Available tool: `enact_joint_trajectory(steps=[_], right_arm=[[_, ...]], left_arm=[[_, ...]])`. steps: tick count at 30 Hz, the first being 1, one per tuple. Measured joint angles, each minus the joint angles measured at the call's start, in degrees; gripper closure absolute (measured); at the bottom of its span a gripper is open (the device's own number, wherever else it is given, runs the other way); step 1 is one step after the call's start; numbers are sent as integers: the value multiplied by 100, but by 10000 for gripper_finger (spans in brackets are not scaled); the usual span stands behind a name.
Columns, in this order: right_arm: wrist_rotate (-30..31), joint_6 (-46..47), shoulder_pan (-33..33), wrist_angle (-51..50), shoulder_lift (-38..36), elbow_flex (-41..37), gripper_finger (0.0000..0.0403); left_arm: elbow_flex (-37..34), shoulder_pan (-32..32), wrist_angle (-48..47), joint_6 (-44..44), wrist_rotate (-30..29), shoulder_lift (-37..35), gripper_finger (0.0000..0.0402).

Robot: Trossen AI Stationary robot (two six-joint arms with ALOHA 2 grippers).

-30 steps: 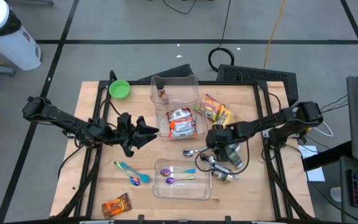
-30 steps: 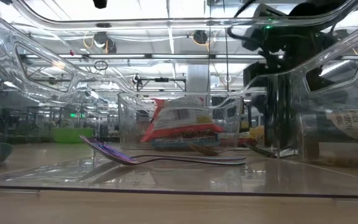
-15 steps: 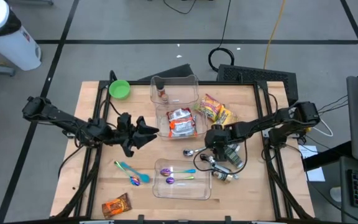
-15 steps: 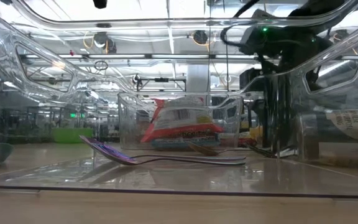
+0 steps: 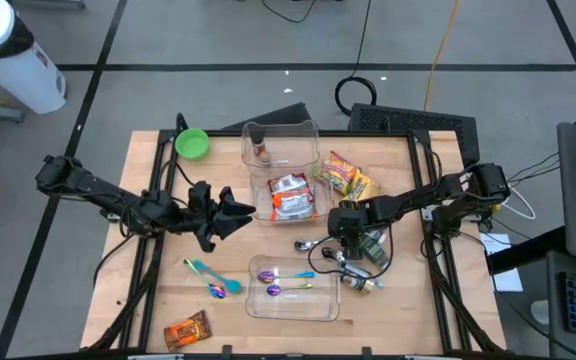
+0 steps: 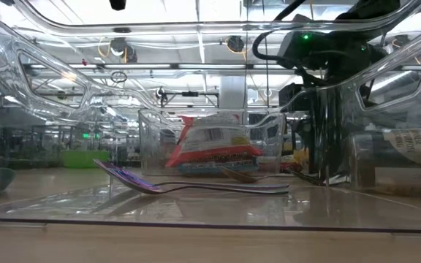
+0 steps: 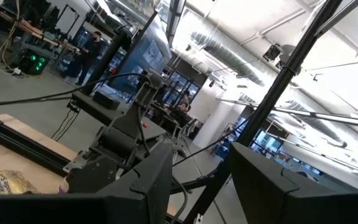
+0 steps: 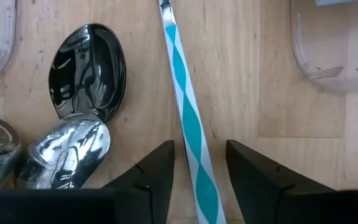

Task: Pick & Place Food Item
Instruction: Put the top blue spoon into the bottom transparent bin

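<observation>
The right gripper (image 5: 346, 243) sits low over the right half of the worktop (image 5: 388, 300), just right of centre, directly above a group of loose utensils. Its jaws have narrowed over the last second while the arm moved slightly down toward the worktop. In the right wrist view the 2 fingers (image 8: 151, 174) straddle a teal-and-white striped handle (image 8: 188, 118), with a narrow gap on each side. Contact with the handle cannot be confirmed, so this reads as a grasp in progress, not a completed one. 2 metal spoons (image 8: 86, 68) lie just beside that handle.

The left gripper (image 5: 230, 213) waits above the left half of the worktop, aimed toward the centre, unchanged. Its jaws stand partly apart and hold nothing.

Food items: 1 red-and-white snack packet (image 5: 291, 197) lies inside the clear bin (image 5: 255, 187) near the centre. 1 yellow snack bag (image 5: 343, 177) lies on the worktop toward the far right. 1 orange wrapped bar (image 5: 187, 329) lies near the front edge, left side.

Assessment: the closing jaws are set on a utensil, not on food. Neither loose food item is being approached, so the placing task does not appear to be advancing here.
</observation>
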Motion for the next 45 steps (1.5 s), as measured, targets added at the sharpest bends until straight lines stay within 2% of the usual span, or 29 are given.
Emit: enact_joint_trajectory(steps=[15, 18, 24, 26, 36, 45], right_arm=[[-23, 92, 0, 11, 13, -11, 273], [-29, 94, 0, 39, 15, -13, 293], [-40, 146, 0, 62, 24, -17, 366], [-40, 146, 0, 49, 24, -17, 379], [-16, 485, -11, 22, -89, -17, 379], [131, 742, -46, -490, -885, 103, 379]], left_arm=[[0, 0, 0, 2, 0, 0, 238], [0, 0, 0, 2, 0, 0, 238], [0, 0, 0, 2, 0, 0, 238], [0, 0, 0, 2, 0, 0, 238], [0, 1, 0, 2, 0, 0, 238], [0, 2, -3, 2, 0, 0, 238]])
